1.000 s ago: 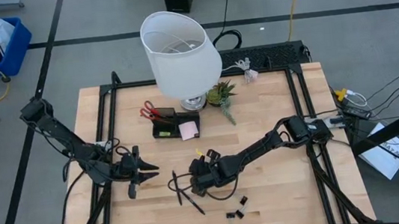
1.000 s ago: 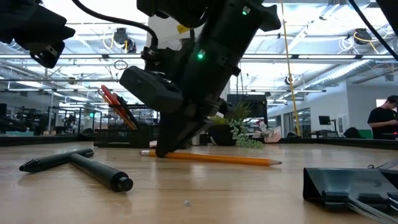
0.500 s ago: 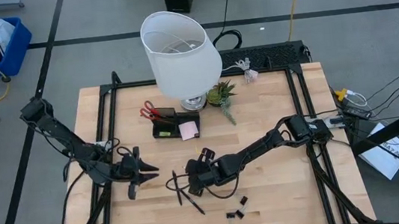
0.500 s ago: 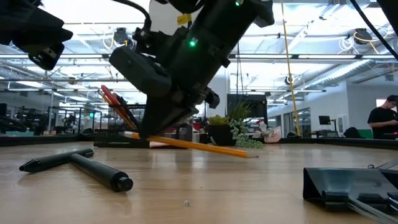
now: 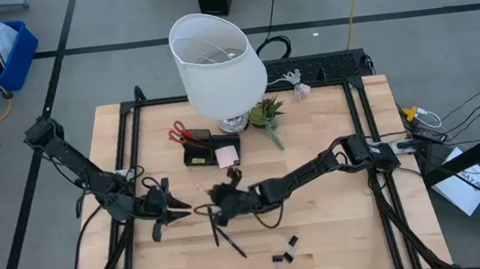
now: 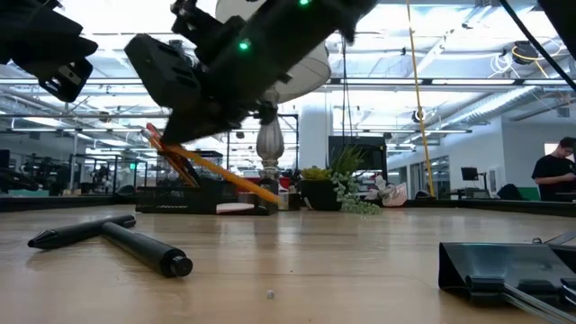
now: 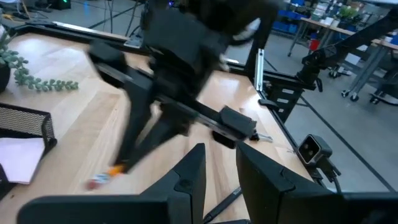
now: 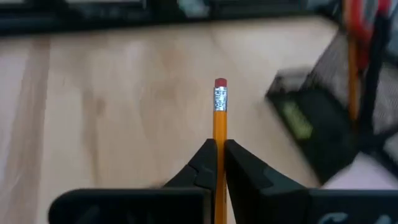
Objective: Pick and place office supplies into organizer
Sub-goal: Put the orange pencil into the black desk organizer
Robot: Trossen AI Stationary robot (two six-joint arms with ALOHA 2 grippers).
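Observation:
My right gripper is shut on an orange pencil above the middle of the table, a little nearer than the organizer. This black mesh box holds red-handled scissors, and a pink sticky-note pad lies in its right-hand compartment. Two black pens lie crossed on the wood nearer the front edge. Small black clips lie to their right. My left gripper hovers left of the pens, its fingers slightly open with nothing between them. My right gripper pinches the pencil's shaft between its two fingers, close to the eraser end, which sticks out past the fingertips. The pencil is lifted clear of the table and slants, its pointed end lower.
A big white-shaded lamp stands right behind the organizer and overhangs it. A small green plant sits to the lamp's right. Bare wood lies to the right of the right arm and along the front edge.
My right gripper has risen and gone toward the table's left and far side, nearer the organizer, turning its wrist as it went. The pencil, first lying on the wood with one end in the fingers, is now lifted clear and slants down.

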